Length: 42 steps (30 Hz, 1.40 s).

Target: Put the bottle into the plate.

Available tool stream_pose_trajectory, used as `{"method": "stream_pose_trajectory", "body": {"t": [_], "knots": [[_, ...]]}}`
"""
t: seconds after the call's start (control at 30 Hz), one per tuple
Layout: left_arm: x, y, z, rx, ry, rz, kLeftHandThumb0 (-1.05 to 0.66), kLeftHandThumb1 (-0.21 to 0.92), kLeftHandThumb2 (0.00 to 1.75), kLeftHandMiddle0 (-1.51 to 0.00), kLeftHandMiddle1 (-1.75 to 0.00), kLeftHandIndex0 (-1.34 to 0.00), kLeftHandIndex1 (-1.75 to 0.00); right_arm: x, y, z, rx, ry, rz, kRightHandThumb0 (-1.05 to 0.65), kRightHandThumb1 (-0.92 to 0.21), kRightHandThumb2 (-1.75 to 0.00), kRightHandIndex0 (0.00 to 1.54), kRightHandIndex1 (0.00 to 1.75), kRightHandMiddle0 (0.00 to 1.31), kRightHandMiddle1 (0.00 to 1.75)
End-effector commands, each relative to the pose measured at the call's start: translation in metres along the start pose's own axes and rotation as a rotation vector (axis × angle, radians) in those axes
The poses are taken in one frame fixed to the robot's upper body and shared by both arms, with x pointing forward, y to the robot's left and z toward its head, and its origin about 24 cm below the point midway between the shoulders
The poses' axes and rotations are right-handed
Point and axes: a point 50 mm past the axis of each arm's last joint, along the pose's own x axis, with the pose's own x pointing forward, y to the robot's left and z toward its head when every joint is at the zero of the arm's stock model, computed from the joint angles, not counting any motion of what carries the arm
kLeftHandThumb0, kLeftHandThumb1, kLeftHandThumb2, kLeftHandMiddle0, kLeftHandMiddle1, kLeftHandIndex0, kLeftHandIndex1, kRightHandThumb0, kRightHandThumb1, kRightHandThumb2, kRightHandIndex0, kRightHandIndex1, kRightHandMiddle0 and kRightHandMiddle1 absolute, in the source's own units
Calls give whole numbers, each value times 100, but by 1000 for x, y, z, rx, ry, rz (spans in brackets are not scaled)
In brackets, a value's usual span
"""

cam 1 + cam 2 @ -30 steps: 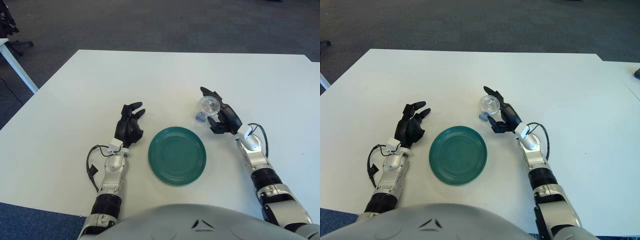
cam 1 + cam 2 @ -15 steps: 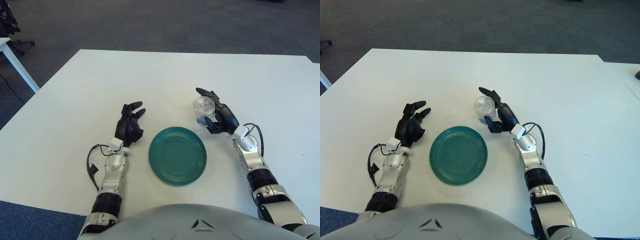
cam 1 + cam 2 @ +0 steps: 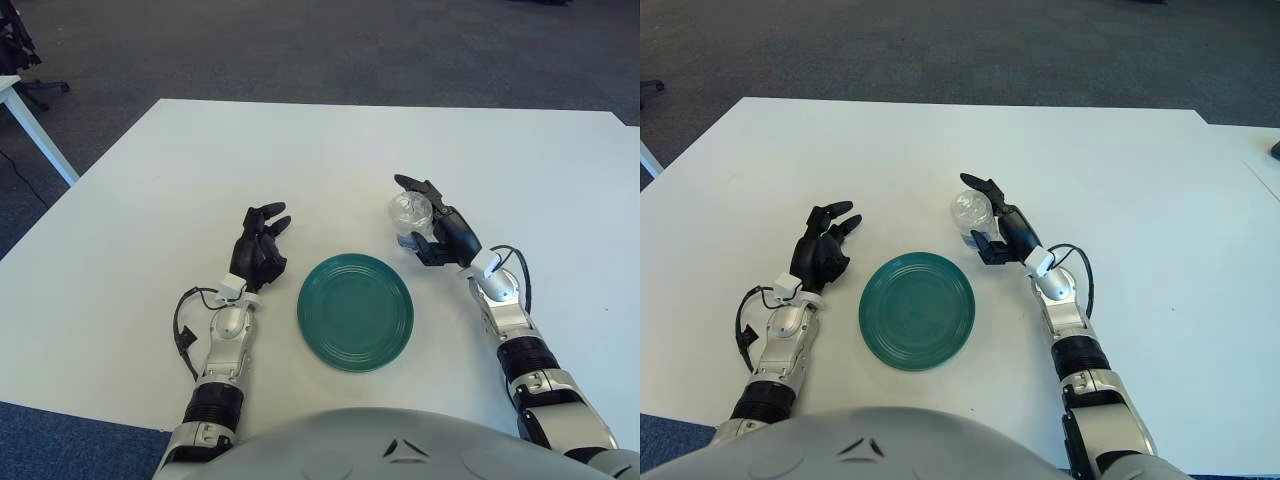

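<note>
One bottle, one plate, two hands on the white table, and the right hand is open around the bottle, black fingers not yet closed on its clear crinkled body. It sits just beyond the plate's far right rim, not over the green yet, base turned up toward the camera and a blue cap peeking out at the bottom. Against half a second ago, the bottle has slid a touch to the right and sits tighter into the palm; a full second back it was further right again, so the hand swung left toward the plate and has eased off a little. The bottle is transparent, dimpled, catching the light. The plate is a round teal dish with ringed ridges, lying flat between the two arms, unmoved. The left hand shows just left of the plate, fingers loosely spread, gripping nothing, same place as before.
</note>
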Motion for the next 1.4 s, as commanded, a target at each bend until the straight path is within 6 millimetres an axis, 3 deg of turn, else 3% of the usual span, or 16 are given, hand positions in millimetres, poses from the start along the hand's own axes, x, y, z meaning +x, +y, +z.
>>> {"method": "stream_pose_trajectory", "body": {"t": [0.0, 0.07, 0.1, 0.13, 0.2, 0.3, 0.43, 0.7, 1.03, 1.37], "knots": [[-31, 3, -36, 6, 185, 11, -78, 92, 106, -46, -44, -21, -107, 1, -4, 0, 10, -2, -44, -105, -92, -89, 23, 2, 0, 70], [-30, 2, -36, 8, 192, 15, -78, 92, 106, -46, -44, -21, -107, 3, -4, 3, 35, -18, -84, -104, -92, -82, 34, 19, 7, 91], [-30, 2, -37, 9, 196, 18, -79, 92, 106, -45, -43, -20, -107, 4, -4, 4, 48, -26, -100, -82, -76, -92, 48, 75, 23, 120], [-30, 2, -37, 11, 200, 21, -79, 92, 106, -45, -43, -20, -107, 4, -5, 6, 49, -25, -111, -75, -70, -96, 53, 95, 28, 131], [-29, 2, -37, 12, 203, 24, -80, 92, 106, -45, -43, -19, -106, 4, -6, 8, 45, -21, -120, -58, -51, -112, 86, 142, 45, 157], [-29, 2, -37, 10, 201, 26, -80, 92, 106, -44, -43, -18, -106, 5, -7, 16, -28, -41, -118, -51, -41, -121, 105, 164, 54, 169], [-28, 3, -37, 12, 202, 27, -80, 92, 106, -45, -43, -19, -106, 20, -4, 47, -320, -184, -42, -47, -39, -123, 121, 172, 56, 173], [-26, 2, -39, 7, 214, 32, -80, 92, 106, -46, -43, -20, -107, 40, -3, 65, -525, -318, 95, -45, -41, -120, 128, 175, 54, 175], [-24, 0, -41, -4, 211, 40, -78, 92, 106, -48, -44, -21, -107, 52, -3, 78, -652, -427, 245, -45, -41, -120, 125, 175, 54, 175], [-24, 0, -41, -7, 205, 52, -78, 92, 105, -48, -44, -21, -107, 56, 3, 85, -726, -417, 330, -45, -40, -120, 123, 175, 54, 175]]}}
